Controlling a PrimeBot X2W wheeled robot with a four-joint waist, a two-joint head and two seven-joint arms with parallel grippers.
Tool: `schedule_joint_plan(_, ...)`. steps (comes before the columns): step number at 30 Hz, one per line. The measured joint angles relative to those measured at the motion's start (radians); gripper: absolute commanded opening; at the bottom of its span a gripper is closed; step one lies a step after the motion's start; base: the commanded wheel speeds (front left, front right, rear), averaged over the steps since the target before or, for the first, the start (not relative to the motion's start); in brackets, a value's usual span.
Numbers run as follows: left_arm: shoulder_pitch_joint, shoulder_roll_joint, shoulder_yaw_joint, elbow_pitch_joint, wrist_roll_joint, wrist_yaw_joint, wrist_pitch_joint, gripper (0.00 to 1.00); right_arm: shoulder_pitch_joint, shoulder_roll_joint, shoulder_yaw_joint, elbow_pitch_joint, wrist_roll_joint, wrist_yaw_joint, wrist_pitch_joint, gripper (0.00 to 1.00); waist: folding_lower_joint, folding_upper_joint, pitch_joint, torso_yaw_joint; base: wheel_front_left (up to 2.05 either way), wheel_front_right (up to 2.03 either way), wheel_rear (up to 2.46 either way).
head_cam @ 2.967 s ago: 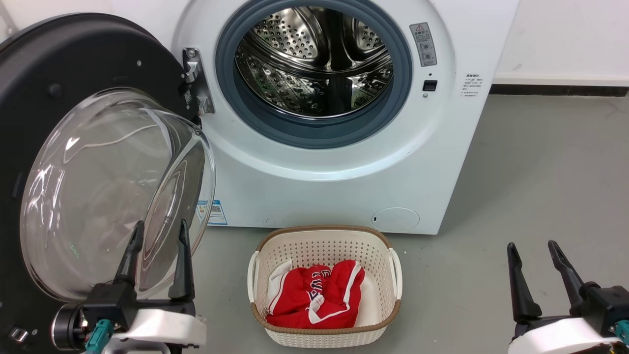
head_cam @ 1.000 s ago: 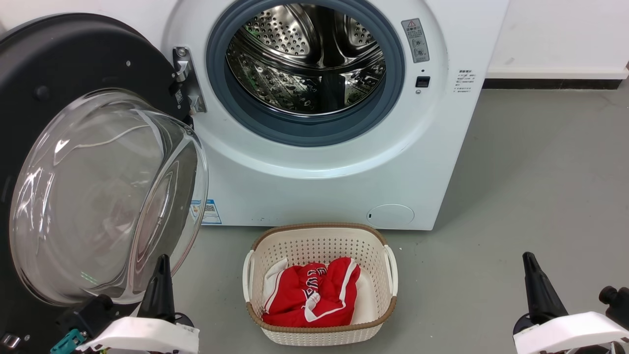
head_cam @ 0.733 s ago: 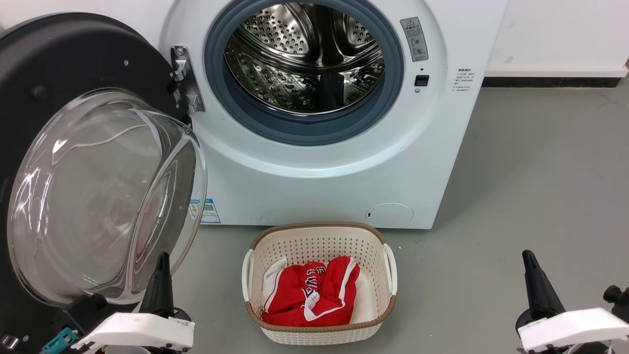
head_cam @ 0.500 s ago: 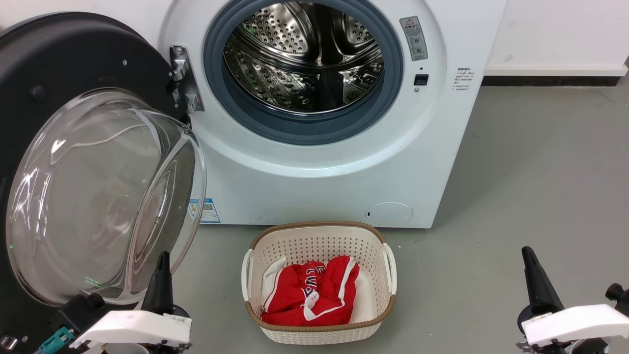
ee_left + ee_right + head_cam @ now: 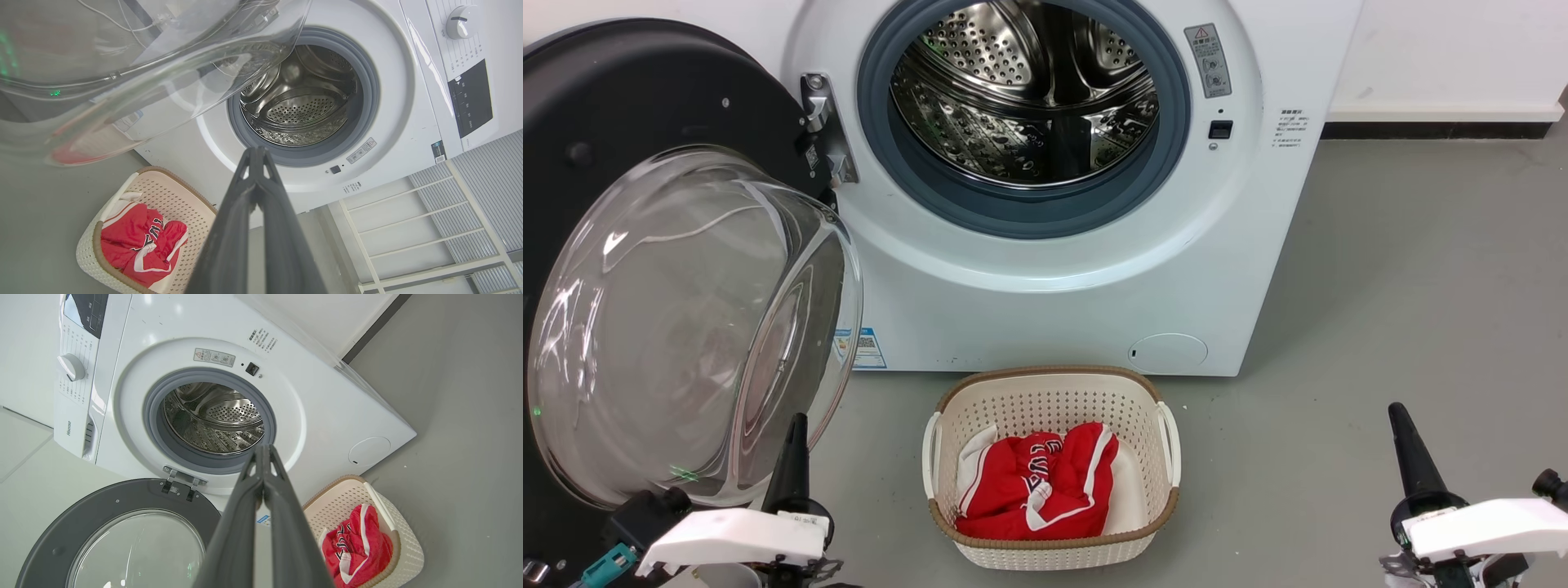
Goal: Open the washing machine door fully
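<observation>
- Head view: the door [image 5: 645, 90] fills the upper left of the frame. It is swung wide on its hinge [image 5: 821, 126], with its glass bowl [image 5: 686, 327] bulging toward the camera and the drum [image 5: 1029, 90] fully exposed at top centre.
- Step in hand, as I judge it: the opening looks all but done, since the door stands well clear of the washer [image 5: 1054, 302].
- Left gripper [image 5: 796, 425], lower left of the frame: its jaws are pressed together and hold nothing. In the left wrist view its tips sit below the bowl and apart from it.
- Right gripper [image 5: 1398, 416], lower right: its jaws are likewise closed and empty, well away from the door.
- Next move, if any swing remains: a light outward push with the closed left jaws on the door's black rim far from the hinge, keeping off the glass. Otherwise the arm should draw back.
- Keep clear of the basket [image 5: 1045, 369] and the red garment [image 5: 1037, 490] at lower centre.
- Writing: "Hisense" [image 5: 68, 428] reads on the panel in the right wrist view.
- The warning label [image 5: 1207, 61] bears a red triangle, but its print is too small to read.
- The same goes for the blue sticker [image 5: 862, 349] and the white lettering on the garment.
</observation>
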Motion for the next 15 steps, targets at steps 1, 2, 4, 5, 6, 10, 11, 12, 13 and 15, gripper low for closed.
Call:
schedule_joint_plan(1, -0.003, 0.0, 0.0, 0.001, -0.012, 0.0, 0.002, 0.0, -0.002, 0.0, 0.0, 0.001, 0.011, 0.0, 0.005, 0.0, 0.0, 0.0, 0.0, 0.0, 0.0, 0.0, 0.0)
schedule_joint_plan(2, -0.006, 0.0, 0.001, 0.002, -0.024, 0.0, 0.004, 0.0, -0.006, 0.0, -0.001, 0.003, 0.021, 0.0, 0.007, 0.0, 0.0, 0.0, 0.001, -0.001, 0.0, 0.0, 0.0)
schedule_joint_plan(4, -0.011, 0.0, 0.001, 0.003, -0.045, 0.0, 0.011, 0.0, -0.014, 0.0, -0.001, 0.005, 0.045, 0.0, 0.009, 0.0, 0.0, 0.0, 0.001, -0.001, 0.0, 0.0, 0.0)
schedule_joint_plan(5, -0.011, 0.0, 0.002, 0.004, -0.055, 0.0, 0.012, 0.0, -0.017, 0.0, -0.001, 0.006, 0.056, 0.0, 0.011, 0.0, 0.0, 0.0, 0.002, -0.001, 0.0, 0.0, 0.0)
schedule_joint_plan(6, -0.011, 0.0, 0.002, 0.005, -0.068, 0.0, 0.015, 0.0, -0.018, 0.0, -0.002, 0.008, 0.067, 0.0, 0.014, 0.0, 0.0, 0.0, 0.002, -0.002, 0.0, 0.0, 0.0)
schedule_joint_plan(10, -0.013, 0.0, 0.004, 0.008, -0.109, -0.001, 0.027, 0.0, -0.021, 0.0, -0.003, 0.015, 0.11, 0.0, 0.021, 0.0, 0.0, 0.0, 0.003, -0.003, 0.0, 0.0, 0.0)
schedule_joint_plan(11, -0.014, 0.0, 0.004, 0.009, -0.12, -0.001, 0.03, 0.0, -0.023, 0.0, -0.003, 0.016, 0.12, 0.0, 0.024, 0.0, 0.0, 0.0, 0.004, -0.003, 0.0, 0.0, 0.0)
schedule_joint_plan(12, -0.015, 0.0, 0.004, 0.01, -0.132, -0.001, 0.033, 0.0, -0.025, 0.0, -0.004, 0.017, 0.13, 0.0, 0.024, 0.0, 0.0, 0.0, 0.004, -0.003, 0.0, 0.0, 0.0)
schedule_joint_plan(13, -0.016, 0.0, 0.005, 0.011, -0.142, -0.001, 0.034, 0.0, -0.027, 0.0, -0.004, 0.02, 0.139, 0.0, 0.025, 0.0, 0.0, 0.0, 0.004, -0.003, 0.0, 0.0, 0.0)
schedule_joint_plan(15, -0.017, 0.0, 0.005, 0.013, -0.161, -0.002, 0.039, 0.0, -0.034, 0.0, -0.005, 0.022, 0.16, 0.0, 0.03, 0.0, 0.0, 0.0, 0.005, -0.004, 0.0, 0.0, 0.0)
